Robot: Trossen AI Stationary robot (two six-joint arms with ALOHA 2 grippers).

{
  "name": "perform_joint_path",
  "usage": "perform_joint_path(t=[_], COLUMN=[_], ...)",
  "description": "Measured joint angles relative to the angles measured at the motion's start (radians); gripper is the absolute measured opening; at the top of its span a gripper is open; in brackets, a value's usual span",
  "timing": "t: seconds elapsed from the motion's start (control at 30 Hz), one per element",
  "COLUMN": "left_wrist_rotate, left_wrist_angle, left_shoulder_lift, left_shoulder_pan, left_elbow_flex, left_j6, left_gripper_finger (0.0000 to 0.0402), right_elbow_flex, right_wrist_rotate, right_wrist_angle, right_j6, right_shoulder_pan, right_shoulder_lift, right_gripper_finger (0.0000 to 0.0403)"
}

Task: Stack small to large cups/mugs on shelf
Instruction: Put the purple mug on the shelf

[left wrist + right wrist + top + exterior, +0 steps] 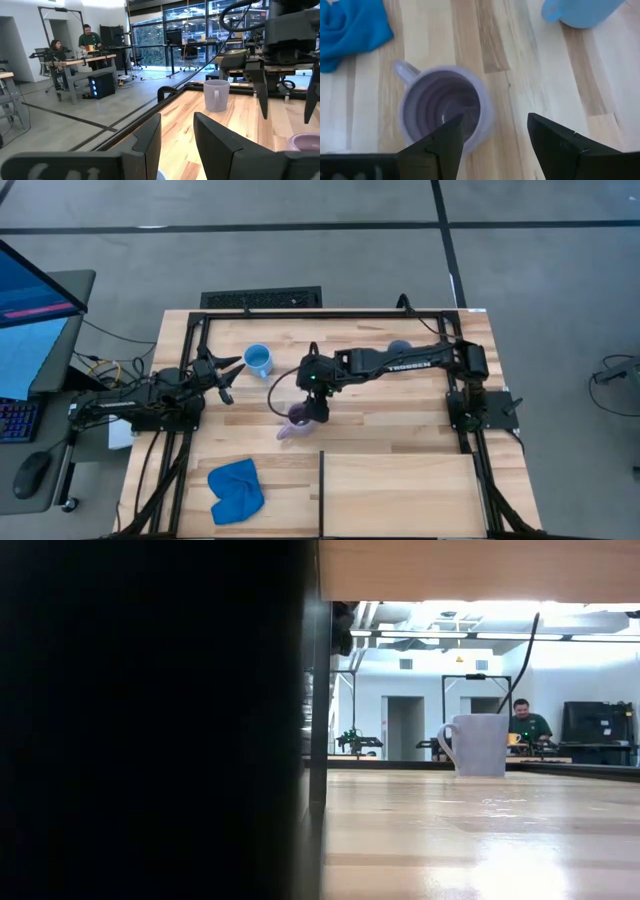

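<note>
The lilac mug stands upright on the table's middle, handle toward the near left. My right gripper hangs open just above it; in the right wrist view one finger is over the mug's opening and the other outside its wall. The sky-blue mug stands at the far left, with my open left gripper beside it. The grey-blue mug stands behind my right arm and shows in the low view. The shelf lies along the near edge.
A bright blue cloth lies crumpled at the near left. Black rails frame the table, and a black post stands at the shelf's left end. People sit at desks in the room beyond.
</note>
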Motion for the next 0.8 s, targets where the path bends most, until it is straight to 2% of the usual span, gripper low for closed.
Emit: perform_joint_path(t=[0.3,0.8], left_wrist_rotate=[-0.001,-0.002], left_wrist_angle=[0.000,0.000], left_shoulder_lift=[0.000,0.000], left_shoulder_pan=[0.000,0.000], left_elbow_flex=[0.000,0.000], left_j6=[0.000,-0.001], left_gripper_finger=[0.0108,0.0108], right_elbow_flex=[0.000,0.002], right_wrist_rotate=[0.001,0.014], right_wrist_angle=[0.004,0.014], right_j6=[0.129,0.148], right_shoulder_pan=[0.004,0.026], right_shoulder_lift=[0.000,0.046], right_gripper_finger=[0.0240,0.0240])
